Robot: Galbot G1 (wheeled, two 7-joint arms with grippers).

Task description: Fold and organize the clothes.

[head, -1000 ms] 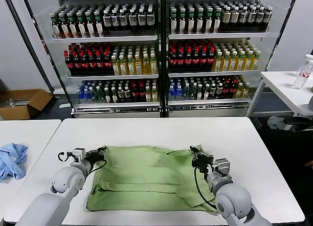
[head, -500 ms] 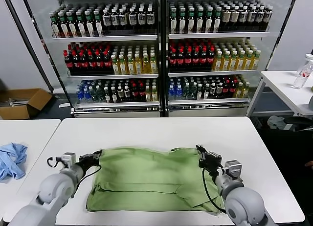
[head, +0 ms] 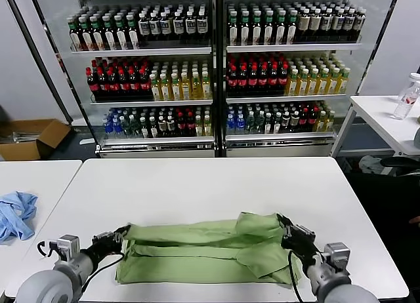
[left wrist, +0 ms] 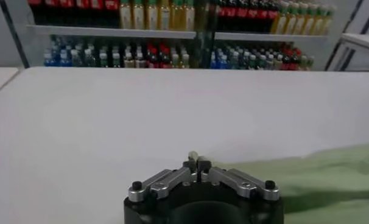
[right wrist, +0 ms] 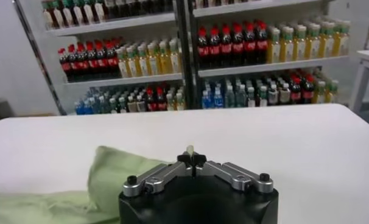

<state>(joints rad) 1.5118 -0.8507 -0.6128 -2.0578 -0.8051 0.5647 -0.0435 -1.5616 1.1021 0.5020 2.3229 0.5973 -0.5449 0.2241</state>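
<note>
- The light green short-sleeved cotton shirt (head: 203,250) lay on the white tabletop (head: 203,185) as a long folded band, stretched between the two tools.
- The left tool (head: 120,235) pinched the band's one end, fingers closed on the cloth.
- The right tool (head: 287,227) gripped the bunched far end likewise.
- Only the head view showed the crumpled light blue cloth (head: 16,214), well outside the left tool.
- Each wrist view showed closed fingertips (left wrist: 196,162) above green fabric.

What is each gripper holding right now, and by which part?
Both hold the light green shirt by its far edge: left gripper at the left corner, right gripper at the right corner.
</note>
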